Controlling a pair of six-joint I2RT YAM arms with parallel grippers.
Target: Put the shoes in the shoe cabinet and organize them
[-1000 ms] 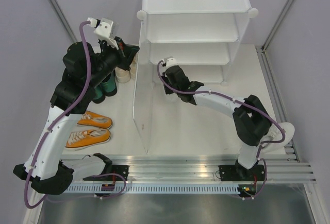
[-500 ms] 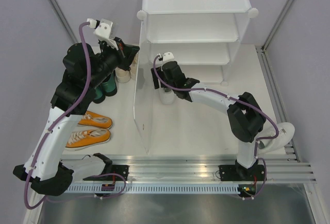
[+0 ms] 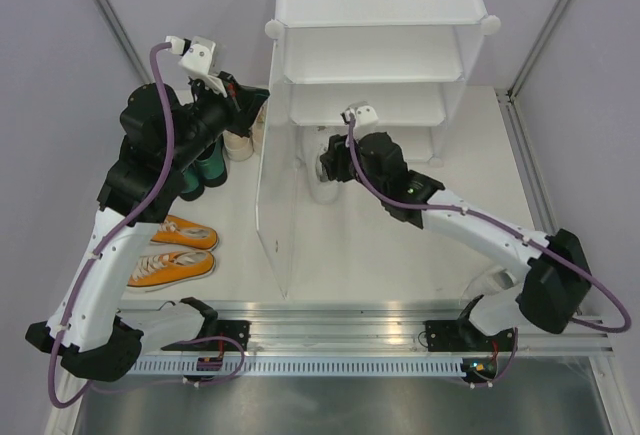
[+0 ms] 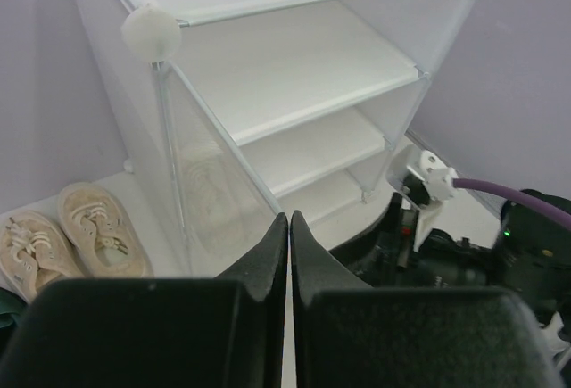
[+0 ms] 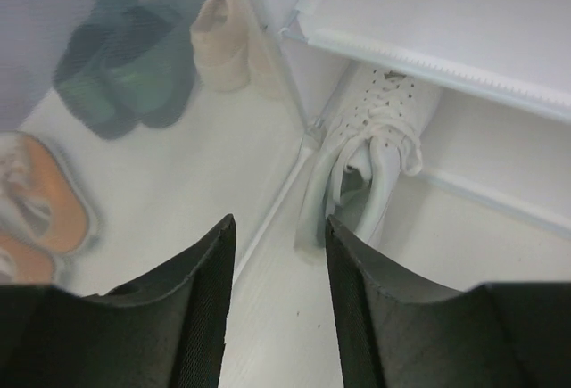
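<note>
One white sneaker [image 5: 370, 152] lies on the bottom tier of the white shoe cabinet [image 5: 428, 13], close to its left wall, heel towards me. My right gripper [image 5: 277, 227] hovers open just behind the heel with nothing between its fingers. From above, the right gripper [image 3: 330, 162] is over that sneaker [image 3: 320, 191] at the front of the cabinet [image 3: 375, 15]. My left gripper [image 4: 288, 220] is shut and empty, raised by the cabinet's [image 4: 294, 94] upper left corner. Cream sneakers [image 3: 240, 143], green heels [image 3: 205, 170] and orange sneakers [image 3: 175, 251] stand left of the cabinet.
The translucent left side panel [image 3: 275, 205] stands between the right arm and the shoes on the left. Something white [image 3: 493, 280], possibly a second white sneaker, lies at the right, partly hidden by the right arm. A metal rail [image 3: 350, 320] runs along the near edge.
The right gripper opened near the white sneaker, which rests on the bottom tier. Its wrist drew back to the right and the elbow swung outward. The left arm stayed still.
</note>
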